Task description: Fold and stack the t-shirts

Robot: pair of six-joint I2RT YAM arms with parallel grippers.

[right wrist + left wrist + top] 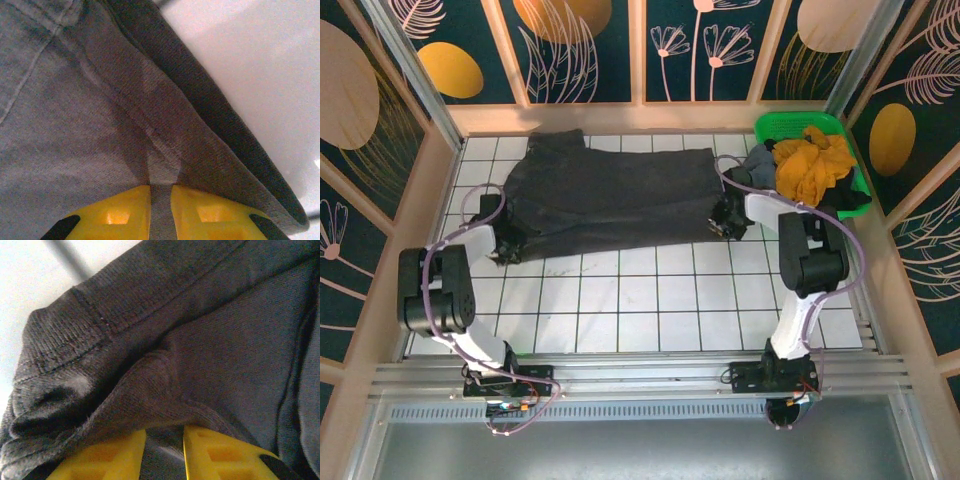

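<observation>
Overhead, the charcoal t-shirt (610,195) lies spread; wrist views show both jaws part open over it.

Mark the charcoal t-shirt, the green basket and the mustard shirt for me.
charcoal t-shirt (610,195), top external view, middle of the spread cloth.
green basket (790,124), top external view, far rim.
mustard shirt (812,165), top external view, bunched cloth in the basket.

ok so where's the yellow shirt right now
In the top view the mustard-yellow t-shirt is bunched in the green basket at the far right corner of the table, right of the spread dark grey t-shirt.
</observation>
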